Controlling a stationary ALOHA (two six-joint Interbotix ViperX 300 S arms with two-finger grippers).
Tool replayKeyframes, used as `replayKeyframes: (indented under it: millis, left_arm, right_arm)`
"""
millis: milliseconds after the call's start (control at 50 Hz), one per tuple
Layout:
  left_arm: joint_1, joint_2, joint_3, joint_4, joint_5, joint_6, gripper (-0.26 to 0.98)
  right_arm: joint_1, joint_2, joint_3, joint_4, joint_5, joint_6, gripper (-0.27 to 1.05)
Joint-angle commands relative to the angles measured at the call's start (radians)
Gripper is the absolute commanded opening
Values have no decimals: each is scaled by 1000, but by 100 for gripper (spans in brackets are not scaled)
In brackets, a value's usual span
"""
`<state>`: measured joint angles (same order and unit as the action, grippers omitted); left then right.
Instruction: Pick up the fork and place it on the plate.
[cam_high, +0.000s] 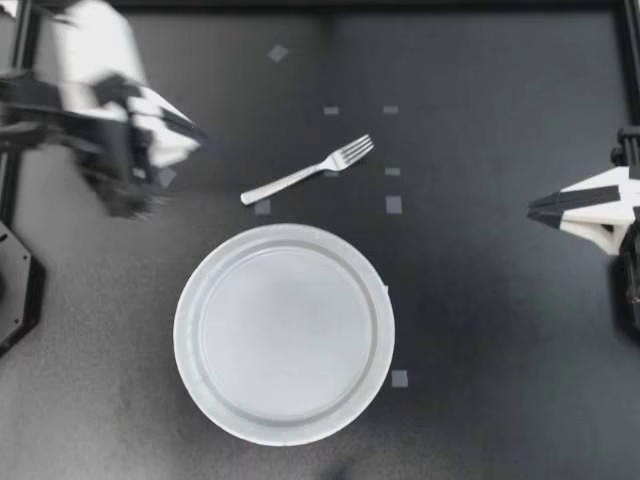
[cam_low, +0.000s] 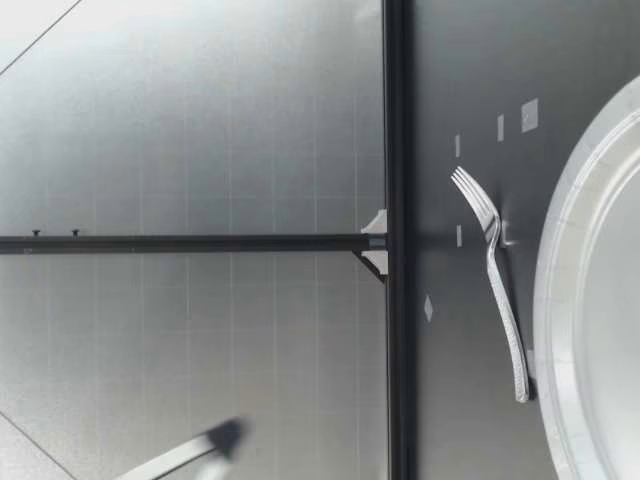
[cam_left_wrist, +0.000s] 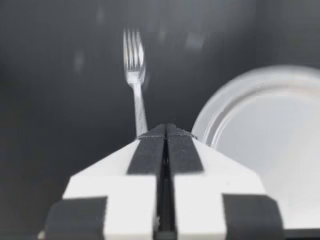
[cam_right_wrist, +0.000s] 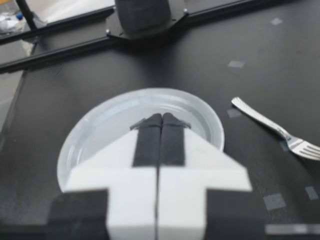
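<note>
My left gripper (cam_high: 190, 132), upper left in the top view, is closed empty; my right gripper (cam_high: 535, 210), right edge, too. The fork (cam_high: 305, 172) lies just above the plate (cam_high: 284, 236).

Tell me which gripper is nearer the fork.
Left. My left gripper hovers off the handle end of the fork; my right gripper sits far out past its tines.

No text, number or sign is readable on the fork (cam_high: 307, 171), plate (cam_high: 186, 330) or table (cam_high: 500, 350).
</note>
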<state>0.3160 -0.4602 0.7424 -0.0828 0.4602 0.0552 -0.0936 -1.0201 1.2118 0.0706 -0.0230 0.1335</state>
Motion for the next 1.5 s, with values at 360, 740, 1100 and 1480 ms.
replayKeyframes:
  millis: [360, 740, 1100, 1480]
  left_arm:
    - [40, 552, -261, 58, -48, 126, 58]
    - [41, 650, -285, 49, -123, 137, 52]
    - [40, 703, -299, 20, -150, 137, 52]
    - [34, 747, -318, 20, -179, 135, 52]
  right_arm:
    - [-5, 8, 48, 0, -67, 38, 42]
    - [-5, 9, 58, -2, -78, 40, 42]
    - [-5, 6, 66, -2, -81, 43, 42]
    - [-5, 0, 80, -2, -83, 69, 42]
